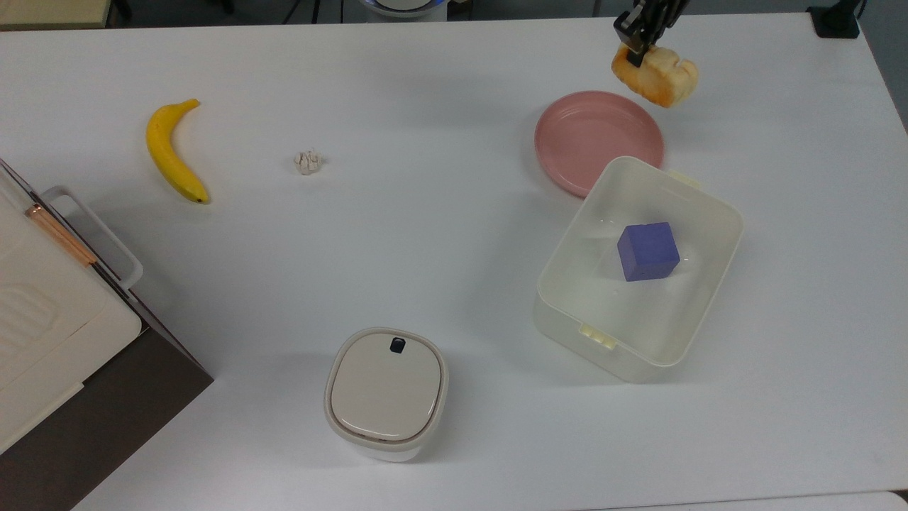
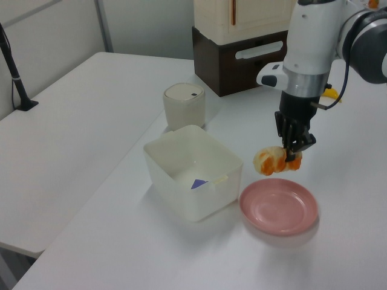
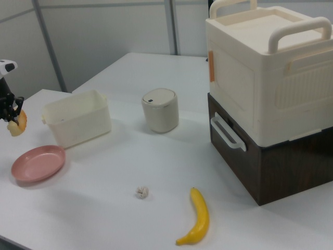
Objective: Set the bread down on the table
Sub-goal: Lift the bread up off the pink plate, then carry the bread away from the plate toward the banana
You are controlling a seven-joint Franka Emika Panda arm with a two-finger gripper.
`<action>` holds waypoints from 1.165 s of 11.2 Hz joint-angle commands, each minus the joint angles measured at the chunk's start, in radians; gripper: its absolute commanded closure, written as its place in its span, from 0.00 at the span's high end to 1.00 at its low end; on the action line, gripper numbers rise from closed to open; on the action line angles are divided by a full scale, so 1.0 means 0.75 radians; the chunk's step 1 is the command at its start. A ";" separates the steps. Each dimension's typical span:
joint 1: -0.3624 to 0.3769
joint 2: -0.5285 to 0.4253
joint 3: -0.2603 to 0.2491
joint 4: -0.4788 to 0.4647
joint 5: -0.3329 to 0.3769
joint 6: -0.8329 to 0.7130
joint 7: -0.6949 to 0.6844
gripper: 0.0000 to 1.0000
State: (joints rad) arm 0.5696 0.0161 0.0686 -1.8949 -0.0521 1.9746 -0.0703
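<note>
Top view: gripper (image 1: 633, 44) is sitting at the frame's upper edge, fingers clamped on the upper-left end of the bread (image 1: 656, 75), which is hanging off them with its long axis running diagonally down toward the top view's right. The bread is lying past the upper-right rim of the pink plate (image 1: 567, 142), so bare table (image 1: 440, 234) is what's showing around it; the white bin (image 1: 699, 312) with the purple cube (image 1: 647, 250) is sitting further down, well apart. Left view: gripper (image 2: 292, 154) is pointing straight down, jaws pinched on the bread (image 2: 271, 161); the piece is sticking out sideways toward the left view's left and is hanging clear above the plate (image 2: 260, 211), not touching it. Height matters here: I'm reading this as carry phase, with a sideways shift and a descent needed before letting go. Right view: gripper (image 3: 12, 117) is gripping the bread (image 3: 19, 124) at the right view's left edge, above and just behind the plate (image 3: 26, 174). Open tabletop is lying toward the banana (image 3: 199, 219) and the small whitish wad (image 3: 141, 192), so there's plenty of room for a drop. The grip is off-centre, near one end; I'm guessing the bread could swing or tip on release.
</note>
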 commanded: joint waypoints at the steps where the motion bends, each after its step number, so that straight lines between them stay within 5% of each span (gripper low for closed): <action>1: -0.025 -0.019 0.001 0.027 0.033 -0.058 0.032 0.00; 3: -0.052 -0.013 -0.062 0.052 0.035 -0.076 0.041 0.00; 9: -0.093 -0.013 -0.447 0.090 0.018 -0.102 -0.072 0.00; 13: -0.117 -0.011 -0.592 0.278 0.029 -0.339 -0.174 0.00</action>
State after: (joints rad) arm 0.4750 0.0114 -0.3331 -1.7639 -0.0469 1.8158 -0.1581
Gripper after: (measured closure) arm 0.903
